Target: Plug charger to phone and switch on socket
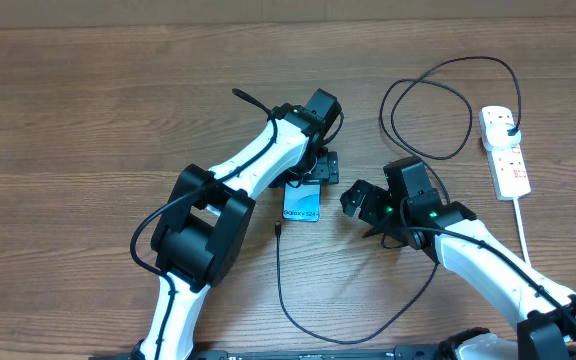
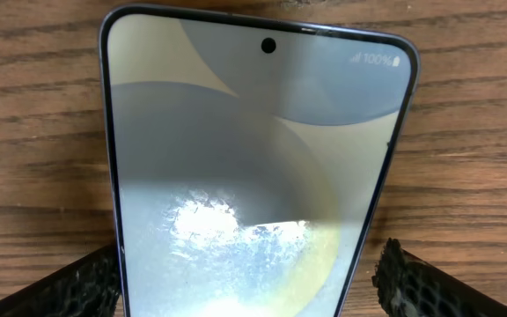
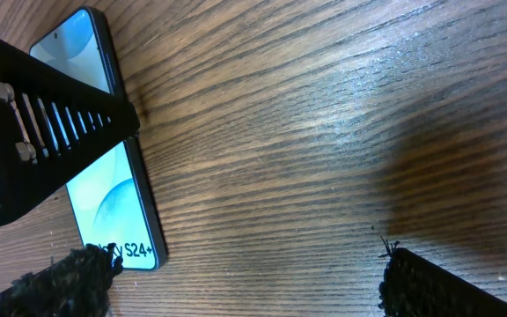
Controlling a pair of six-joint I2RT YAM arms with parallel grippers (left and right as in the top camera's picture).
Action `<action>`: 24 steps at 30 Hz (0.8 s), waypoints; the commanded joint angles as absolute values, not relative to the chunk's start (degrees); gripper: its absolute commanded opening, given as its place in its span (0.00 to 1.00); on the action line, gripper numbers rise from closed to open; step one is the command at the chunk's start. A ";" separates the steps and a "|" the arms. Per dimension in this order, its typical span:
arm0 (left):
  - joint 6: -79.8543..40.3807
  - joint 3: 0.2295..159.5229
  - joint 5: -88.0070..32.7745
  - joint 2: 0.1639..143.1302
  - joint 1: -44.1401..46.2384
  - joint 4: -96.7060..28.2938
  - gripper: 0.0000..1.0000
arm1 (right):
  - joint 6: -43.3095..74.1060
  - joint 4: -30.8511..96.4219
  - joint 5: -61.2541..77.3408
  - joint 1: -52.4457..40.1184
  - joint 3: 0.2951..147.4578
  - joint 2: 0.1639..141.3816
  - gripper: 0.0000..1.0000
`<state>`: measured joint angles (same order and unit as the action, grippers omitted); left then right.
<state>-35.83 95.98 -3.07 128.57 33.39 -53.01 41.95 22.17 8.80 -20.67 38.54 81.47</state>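
1. Charger [image 1: 279, 270]: the long black cable loops from 2 o'clock round past 6 o'clock. Its plug [image 1: 509, 124] looks seated in the socket [image 1: 504, 152], which lies well apart at 3 o'clock.
2. Phone [image 1: 302, 203]: it lies flat near table centre with the screen lit. The "Galaxy S24" text end faces 6 o'clock, which is likely the port end.
3. Left gripper [image 1: 308, 180]: it sits at the phone's 12 o'clock end, with jaws apart on either side of the phone and not clamped. Best to close gently on the edges so the phone can't slide.
4. Right gripper [image 1: 361, 208]: it is at 3 o'clock of the phone, jaws wide and holding nothing.
5. Connector tip [image 1: 278, 230]: it lies loose at 7 o'clock, just beside the phone. The right gripper should pinch it close behind the tip, line it up square with the port and push straight in. The switch comes afterwards.
6. Table [image 1: 88, 110]: brown wood grain with some glare, probably slick. No room shows beyond it.
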 commanded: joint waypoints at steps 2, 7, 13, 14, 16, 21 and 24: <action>-34.30 90.06 -4.49 138.45 32.71 -51.62 0.96 | 41.56 21.96 9.08 -20.84 38.70 80.66 1.00; -34.30 90.06 -4.51 138.45 32.71 -51.59 0.96 | 41.56 21.96 9.08 -20.84 38.70 80.66 1.00; -34.30 90.06 -4.51 138.45 32.71 -51.57 0.98 | 41.56 21.96 9.08 -20.84 38.70 80.64 1.00; -34.30 90.06 -4.51 138.45 32.71 -51.59 0.98 | 41.56 21.96 9.08 -20.84 38.70 80.66 1.00; -34.28 90.06 -4.49 138.45 32.71 -51.59 0.99 | 41.56 21.96 9.08 -20.84 38.70 80.66 1.00; -34.30 90.06 -4.73 138.45 32.71 -51.57 1.00 | 41.56 21.96 9.08 -20.84 38.70 80.66 1.00; -34.30 90.06 -5.69 138.45 32.71 -51.57 0.99 | 41.56 21.96 9.08 -20.84 38.70 80.66 1.00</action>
